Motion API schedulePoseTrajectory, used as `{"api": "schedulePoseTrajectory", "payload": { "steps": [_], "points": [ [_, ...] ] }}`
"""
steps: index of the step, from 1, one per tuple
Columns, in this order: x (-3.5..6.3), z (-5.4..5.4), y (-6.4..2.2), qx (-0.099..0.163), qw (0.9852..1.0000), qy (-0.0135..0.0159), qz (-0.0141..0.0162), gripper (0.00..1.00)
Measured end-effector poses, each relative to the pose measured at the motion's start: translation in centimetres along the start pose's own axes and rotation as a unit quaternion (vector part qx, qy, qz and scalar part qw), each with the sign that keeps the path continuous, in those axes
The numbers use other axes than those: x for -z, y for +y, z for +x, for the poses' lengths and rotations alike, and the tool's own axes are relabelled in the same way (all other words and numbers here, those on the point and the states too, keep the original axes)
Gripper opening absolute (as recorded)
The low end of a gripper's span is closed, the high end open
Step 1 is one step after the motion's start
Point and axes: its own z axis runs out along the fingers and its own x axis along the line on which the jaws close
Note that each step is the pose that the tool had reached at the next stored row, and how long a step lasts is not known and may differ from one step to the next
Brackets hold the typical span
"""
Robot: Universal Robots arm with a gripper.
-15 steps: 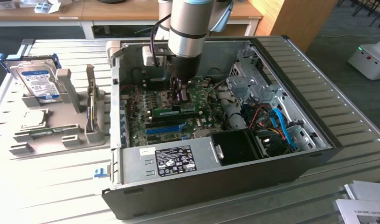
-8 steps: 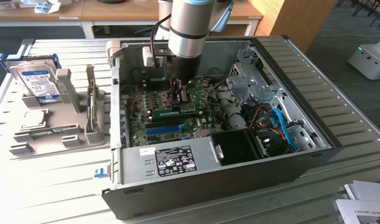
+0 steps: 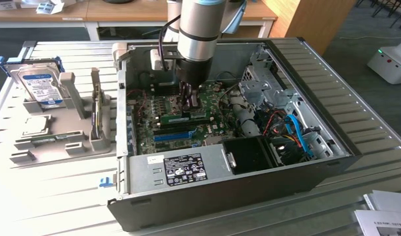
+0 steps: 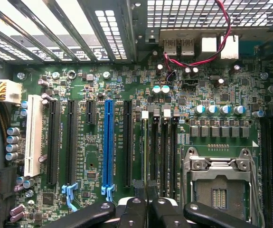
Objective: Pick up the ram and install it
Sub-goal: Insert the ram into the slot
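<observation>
You have no text here that can be read. The black-and-white sticker (image 3: 184, 170) on the near wall of the computer case (image 3: 331, 164) carries marks and fine print, too small to make out. The same goes for the blue-and-white label on the hard drive (image 3: 39, 84) at the exterior view's left. It also goes for the printed sheets (image 3: 386, 220) at its near right and the white lettering on the motherboard (image 4: 93, 156).

Silver arm (image 3: 198, 37) (blue ring (image 3: 210, 4)), black gripper (image 3: 189, 101), cable (image 3: 163, 34).

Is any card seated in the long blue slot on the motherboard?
No, the blue slot stands bare along its whole length, with nothing plugged into it.
</observation>
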Motion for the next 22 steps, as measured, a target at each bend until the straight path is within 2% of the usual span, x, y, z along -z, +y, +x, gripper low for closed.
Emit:
{"api": "schedulePoseTrajectory", "payload": {
  "steps": [22],
  "points": [
    [-0.27, -0.02, -0.02, 0.0, 1.0, 0.0, 0.0001, 0.12]
  ]
}}
